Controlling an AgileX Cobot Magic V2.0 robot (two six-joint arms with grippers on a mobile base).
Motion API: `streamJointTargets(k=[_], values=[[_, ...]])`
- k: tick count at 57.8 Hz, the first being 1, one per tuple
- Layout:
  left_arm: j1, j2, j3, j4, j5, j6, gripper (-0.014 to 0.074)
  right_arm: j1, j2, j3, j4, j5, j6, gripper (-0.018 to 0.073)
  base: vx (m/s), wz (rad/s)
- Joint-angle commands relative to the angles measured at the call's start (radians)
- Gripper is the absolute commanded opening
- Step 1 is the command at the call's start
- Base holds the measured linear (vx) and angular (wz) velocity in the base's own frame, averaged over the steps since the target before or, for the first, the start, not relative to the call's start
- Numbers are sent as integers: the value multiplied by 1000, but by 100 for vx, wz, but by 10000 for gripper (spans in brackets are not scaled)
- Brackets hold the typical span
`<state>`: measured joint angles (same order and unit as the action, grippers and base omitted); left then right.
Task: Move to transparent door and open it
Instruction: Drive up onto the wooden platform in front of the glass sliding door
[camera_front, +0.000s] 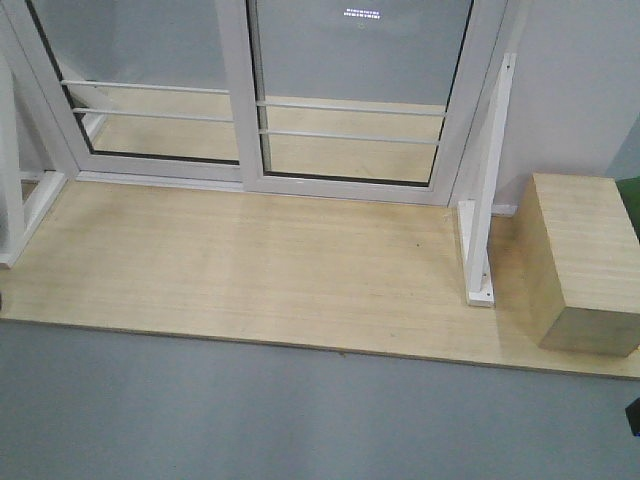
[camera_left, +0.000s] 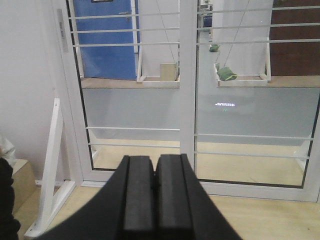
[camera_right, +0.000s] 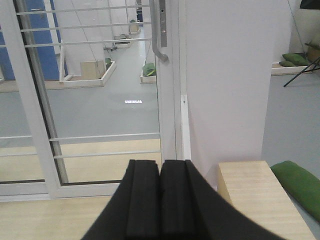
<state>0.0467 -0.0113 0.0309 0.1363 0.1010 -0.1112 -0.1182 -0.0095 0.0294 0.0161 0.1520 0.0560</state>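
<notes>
Fingers (camera_left: 137, 192) of the left gripper (camera_left: 155, 165) are pressed flat together with nothing between them. The arm is held low and level, pointing straight at the white post where the two glass panels meet. The right gripper (camera_right: 160, 167) is in the same pose, its two black pads closed on each other and empty. It aims forward at the strip where the door frame meets the white wall (camera_right: 225, 75).

The transparent door (camera_right: 100, 115) is the right-hand panel in the front view (camera_front: 350, 80). It is clear glass in a white frame, crossed by thin white bars. Its curved silver handle (camera_right: 159, 35) is on the right stile, and that stile stands close against the jamb beside the wall. The handle is high in the right wrist view, well above the line of the gripper, and neither gripper touches the door or the handle.

Below the door lies a pale wooden platform (camera_front: 250, 260) on the grey floor. A slanted white brace (camera_front: 485, 200) stands on the platform's right end, and a wooden box (camera_front: 585, 260) is just beyond it. A green cushion (camera_right: 300, 185) lies on the floor to the right of the box.
</notes>
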Motion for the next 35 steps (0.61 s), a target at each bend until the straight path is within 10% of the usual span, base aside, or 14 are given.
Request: streamJointTargets(k=[1, 35], values=[[1, -5, 13, -4, -83, -8, 3, -1, -16, 4, -2, -82, -11, -6, 49, -18], [1, -5, 13, -4, -83, -8, 3, -1, -16, 4, -2, -82, -11, -6, 45, -8]])
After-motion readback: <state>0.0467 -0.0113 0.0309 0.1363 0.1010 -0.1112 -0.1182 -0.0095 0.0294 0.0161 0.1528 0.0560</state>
